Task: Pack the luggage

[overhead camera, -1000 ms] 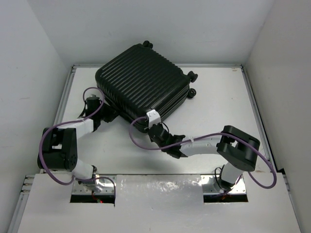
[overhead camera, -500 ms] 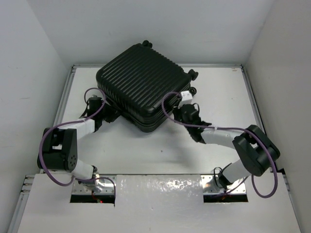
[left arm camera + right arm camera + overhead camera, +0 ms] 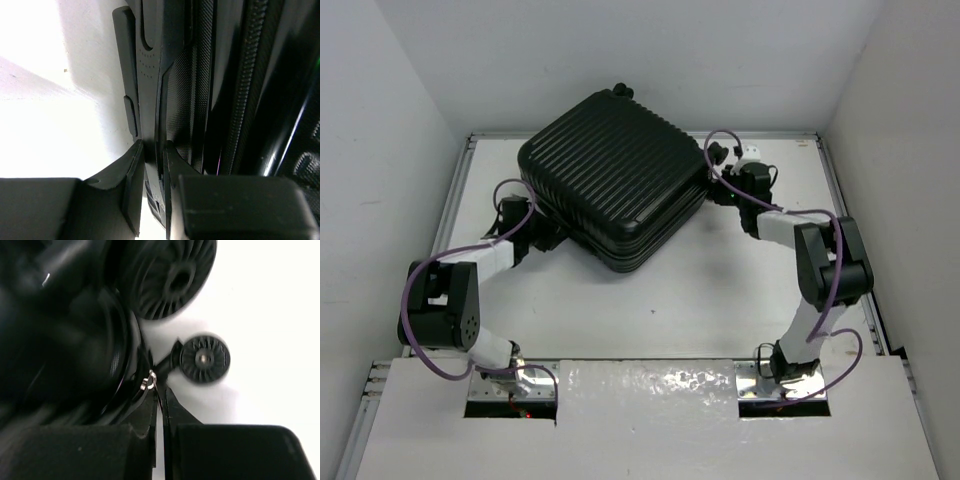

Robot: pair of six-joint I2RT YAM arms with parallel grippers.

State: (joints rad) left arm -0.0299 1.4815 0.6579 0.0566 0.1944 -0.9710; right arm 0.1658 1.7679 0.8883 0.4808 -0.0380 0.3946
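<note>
On table (image 3: 720,290), far-centre: luggage (image 3: 615,180) flat, closed, ribbed shell up. Left arm folded low, left gripper (image 3: 154,150) pinched on thin black strip at luggage's left side. Right arm stretched far forward, right gripper (image 3: 159,390) fingers together beside wheel (image 3: 204,358), tips at small metal ring (image 3: 148,384).

luggage (image 3: 615,185) — glossy ribbed black hard plastic, table (image 3: 720,280) — smooth matt white

The right claw (image 3: 159,390) swung along the luggage (image 3: 610,180) to its wheels (image 3: 204,358).
</note>
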